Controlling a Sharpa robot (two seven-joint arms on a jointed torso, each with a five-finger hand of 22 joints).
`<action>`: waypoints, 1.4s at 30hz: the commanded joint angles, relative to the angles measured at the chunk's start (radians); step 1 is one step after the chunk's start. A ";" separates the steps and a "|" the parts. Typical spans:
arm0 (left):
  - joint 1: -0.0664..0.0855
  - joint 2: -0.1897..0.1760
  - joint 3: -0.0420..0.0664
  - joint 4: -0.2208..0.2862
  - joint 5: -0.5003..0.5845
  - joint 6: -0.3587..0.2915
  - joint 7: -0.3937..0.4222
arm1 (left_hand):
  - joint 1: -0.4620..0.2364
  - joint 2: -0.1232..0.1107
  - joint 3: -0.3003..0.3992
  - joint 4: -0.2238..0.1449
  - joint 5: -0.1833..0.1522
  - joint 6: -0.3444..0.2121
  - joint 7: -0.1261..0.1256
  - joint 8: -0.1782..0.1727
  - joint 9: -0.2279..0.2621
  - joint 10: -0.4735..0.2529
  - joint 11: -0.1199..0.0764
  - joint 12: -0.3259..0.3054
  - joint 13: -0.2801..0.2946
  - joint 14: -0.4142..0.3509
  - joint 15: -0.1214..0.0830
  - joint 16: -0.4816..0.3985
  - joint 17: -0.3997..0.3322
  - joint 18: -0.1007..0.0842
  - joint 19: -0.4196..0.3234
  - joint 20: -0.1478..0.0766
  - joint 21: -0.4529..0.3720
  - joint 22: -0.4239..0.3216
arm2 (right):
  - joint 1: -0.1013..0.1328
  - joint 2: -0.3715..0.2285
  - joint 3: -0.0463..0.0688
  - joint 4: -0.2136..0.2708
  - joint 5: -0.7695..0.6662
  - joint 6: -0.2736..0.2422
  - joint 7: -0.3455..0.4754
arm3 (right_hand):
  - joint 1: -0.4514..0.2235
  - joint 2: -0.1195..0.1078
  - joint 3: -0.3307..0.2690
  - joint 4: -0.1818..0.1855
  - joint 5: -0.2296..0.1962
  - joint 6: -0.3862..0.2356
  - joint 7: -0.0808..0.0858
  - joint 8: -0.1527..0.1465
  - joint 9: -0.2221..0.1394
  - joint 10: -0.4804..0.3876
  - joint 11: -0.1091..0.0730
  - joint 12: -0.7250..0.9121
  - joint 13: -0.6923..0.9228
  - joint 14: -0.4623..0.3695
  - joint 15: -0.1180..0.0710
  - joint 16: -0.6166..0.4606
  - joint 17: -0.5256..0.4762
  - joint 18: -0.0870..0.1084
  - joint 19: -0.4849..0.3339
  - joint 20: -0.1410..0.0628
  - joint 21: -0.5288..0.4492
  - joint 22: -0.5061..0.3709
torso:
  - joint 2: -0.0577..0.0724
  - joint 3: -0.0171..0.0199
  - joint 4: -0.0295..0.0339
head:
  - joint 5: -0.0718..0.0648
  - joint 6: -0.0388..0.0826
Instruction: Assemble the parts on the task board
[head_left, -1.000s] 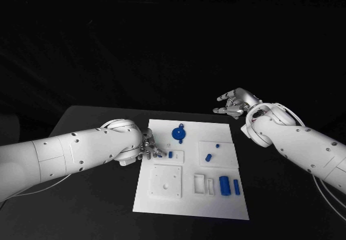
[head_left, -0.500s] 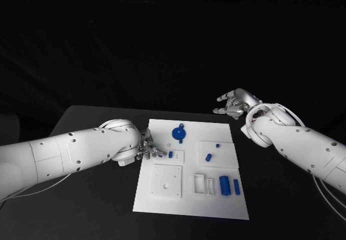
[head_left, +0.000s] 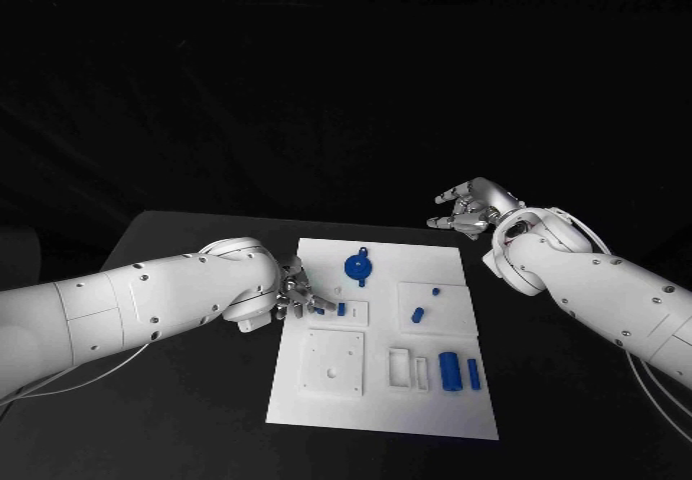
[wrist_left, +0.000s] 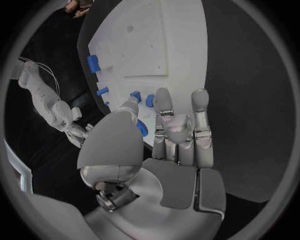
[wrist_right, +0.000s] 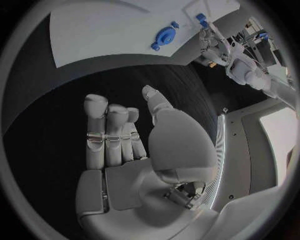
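The left hand (head_left: 296, 296), fingers apart and holding nothing, hovers over small blue parts (head_left: 340, 310) at the task board's (head_left: 382, 410) left edge, risking nudging them askew, while the right hand (head_left: 464, 208) waits open.

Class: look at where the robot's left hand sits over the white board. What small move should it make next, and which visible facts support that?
Probably raise the left hand a little and draw it back from the small blue pieces at the board's left edge. Its fingers hang spread just over them, holding nothing, while the right hand is open beyond the board's far corner.
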 joint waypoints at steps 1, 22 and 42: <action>0.000 -0.001 0.001 0.003 0.040 -0.016 0.027 | 0.005 0.002 0.001 -0.004 -0.003 0.007 0.006 -0.019 -0.024 0.045 0.000 -0.006 -0.001 -0.003 -0.005 -0.006 -0.004 0.000 -0.004 -0.004 -0.006 0.017 | -0.001 0.001 0.000 0.000 -0.009 0.011 0.009 | -0.005 -0.001 0.004 -0.003 0.006 0.006 0.005 0.002 0.000 -0.004 0.002 -0.003 -0.001 -0.003 0.002 -0.005 -0.001 0.013 0.049 0.004 -0.005 -0.001 | -0.001 0.0005 0.0007 | 0.000 0.000; 0.000 0.006 0.002 -0.002 0.057 -0.011 0.032 | 0.008 0.012 0.005 -0.007 -0.003 0.016 0.010 -0.045 -0.057 0.046 0.003 -0.007 -0.001 -0.003 -0.004 -0.009 -0.006 0.001 -0.003 -0.003 -0.007 0.017 | -0.003 0.004 0.000 -0.002 -0.008 0.013 0.010 | -0.006 -0.001 0.004 -0.002 0.006 0.006 0.004 0.002 0.000 -0.004 0.001 -0.003 0.000 -0.003 0.002 -0.005 -0.001 0.013 0.049 0.004 -0.005 -0.001 | 0.000 -0.0005 0.0006 | 0.001 0.000; 0.007 -0.030 0.084 0.003 0.082 -0.039 0.063 | 0.014 0.020 0.002 -0.035 -0.003 -0.016 0.022 -0.057 -0.112 0.042 0.009 -0.036 -0.003 -0.020 -0.002 -0.035 -0.047 -0.005 -0.010 -0.005 -0.020 0.015 | -0.003 0.000 0.000 -0.007 -0.006 0.011 0.011 | -0.011 -0.001 0.002 0.001 0.007 0.007 0.004 0.002 0.000 -0.004 0.001 -0.002 0.000 -0.003 0.002 -0.005 -0.001 0.013 0.049 0.004 -0.005 -0.002 | -0.001 -0.0002 0.0007 | -0.002 0.008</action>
